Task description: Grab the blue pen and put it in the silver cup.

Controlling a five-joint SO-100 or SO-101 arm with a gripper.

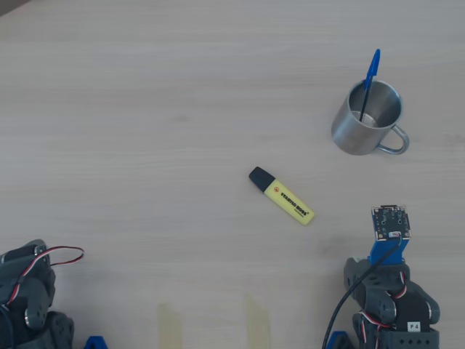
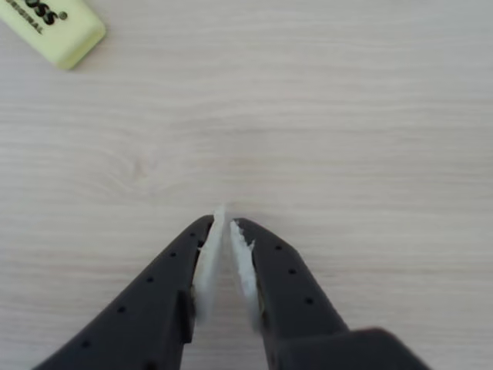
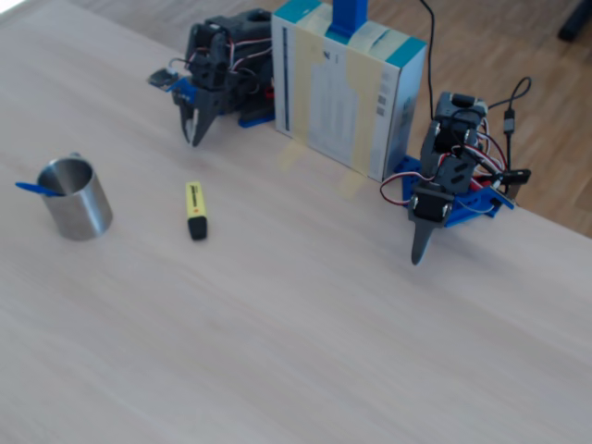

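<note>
Black-bodied arm on a blue base

Dark plastic gripper (image 2: 226, 227) fingers carry white pads and small holes; red-and-white wires loop at twelve o'clock.

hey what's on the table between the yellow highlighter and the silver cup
Nothing. In the overhead view the wood between the highlighter and the cup is bare; the fixed view shows the same gap empty.
</note>
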